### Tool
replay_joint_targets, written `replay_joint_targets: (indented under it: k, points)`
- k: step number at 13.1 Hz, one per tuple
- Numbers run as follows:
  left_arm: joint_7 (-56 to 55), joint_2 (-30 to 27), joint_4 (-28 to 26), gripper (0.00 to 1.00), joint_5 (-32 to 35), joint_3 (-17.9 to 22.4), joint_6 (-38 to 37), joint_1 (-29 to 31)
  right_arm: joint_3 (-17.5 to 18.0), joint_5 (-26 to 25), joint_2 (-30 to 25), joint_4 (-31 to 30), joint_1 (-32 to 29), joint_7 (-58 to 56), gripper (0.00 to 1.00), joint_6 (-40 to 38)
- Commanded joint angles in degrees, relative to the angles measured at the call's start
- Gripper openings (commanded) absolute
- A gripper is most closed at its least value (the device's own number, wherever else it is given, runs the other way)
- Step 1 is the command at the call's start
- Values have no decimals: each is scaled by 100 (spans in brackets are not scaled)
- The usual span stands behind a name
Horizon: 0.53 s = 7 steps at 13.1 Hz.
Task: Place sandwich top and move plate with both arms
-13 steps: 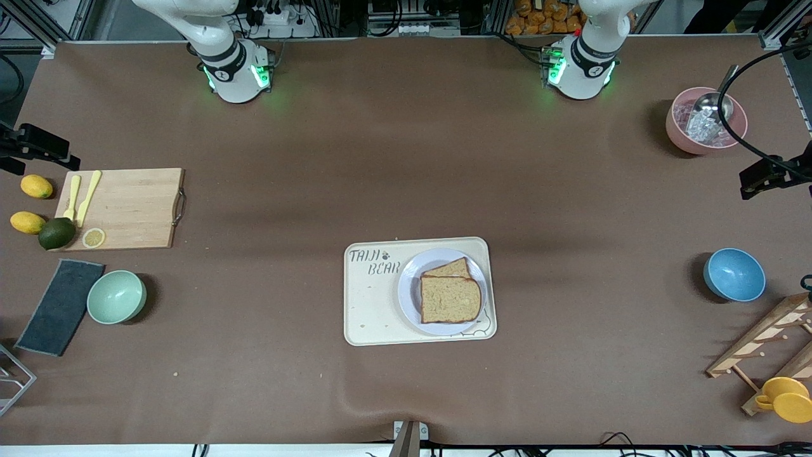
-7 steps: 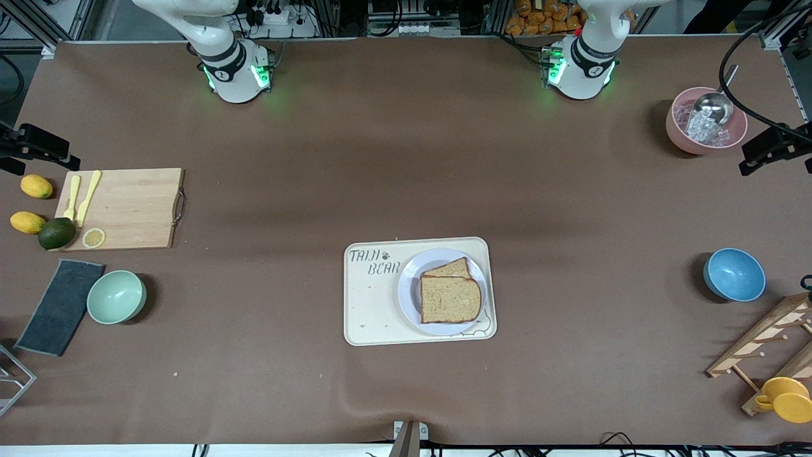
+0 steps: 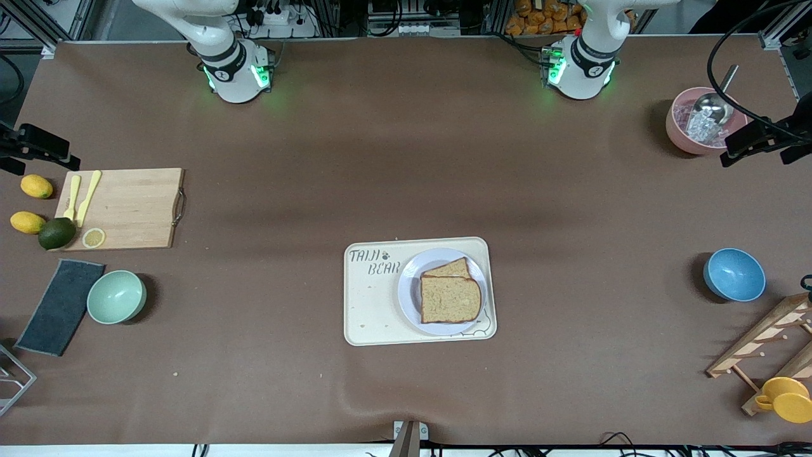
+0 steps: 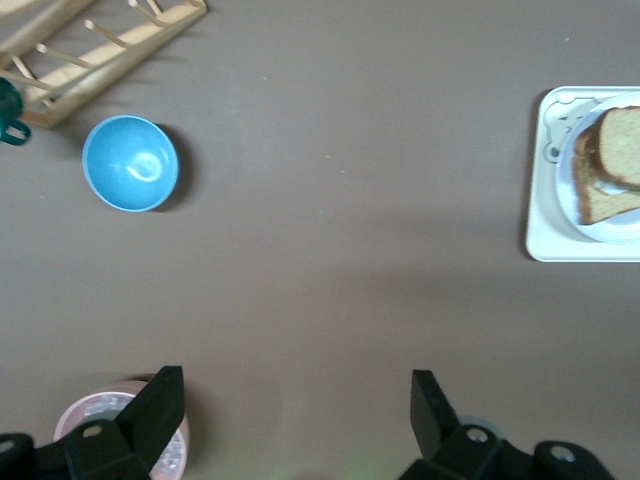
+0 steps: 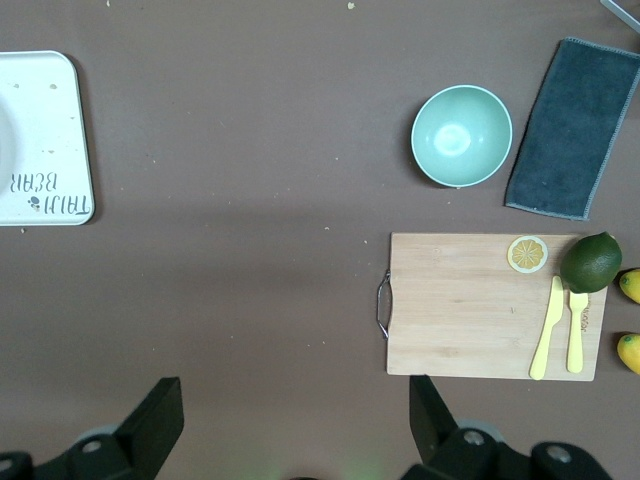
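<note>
A brown mat covers the desk [image 3: 406,158] from edge to edge, with metal framing and cables along its rim by the two green-lit arm bases. Near the middle, toward the front camera, a cream tray [image 3: 371,304] lies flat with its long sides running between the two arms' ends of the desk. The plate [image 3: 409,298] sits in the tray's half toward the left arm's end. The sandwich top [image 3: 450,299] lies flat on the plate over another slice [image 3: 451,269], whose corner shows at the side farther from the camera. The top slice's rounded edge faces the left arm's end, and its straight edge faces the tray's lettering.

Wide bare mat rings the tray on every side. A cutting board [image 3: 130,208] with a lemon slice, a lime and yellow cutlery, a green bowl [image 3: 117,297] and a dark cloth [image 3: 60,306] sit well apart at the right arm's end. A blue bowl [image 3: 734,274], a pink bowl [image 3: 698,124] holding a ladle and a wooden rack [image 3: 767,336] sit at the left arm's end.

The left claw [image 4: 290,410] hangs over the pink bowl, fingers spread apart and empty. The right claw [image 5: 295,415] hangs by the cutting board's end of the desk, fingers likewise apart and empty.
</note>
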Motion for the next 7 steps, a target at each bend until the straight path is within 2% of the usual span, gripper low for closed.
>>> replay_joint_targets:
  k: [1,3,7]
  points:
    - [-386,-236,-244,100,-77,-212,-41,-72,54,-94,-3,-3,-37,38,100,33]
    - [-404,-517,-648,100,159,-414,125,-72,54,-94,-3,-3,-38,38,100,24]
    - [-668,-475,-649,100,222,-398,47,-142,54,-94,-3,-3,-38,38,100,24]
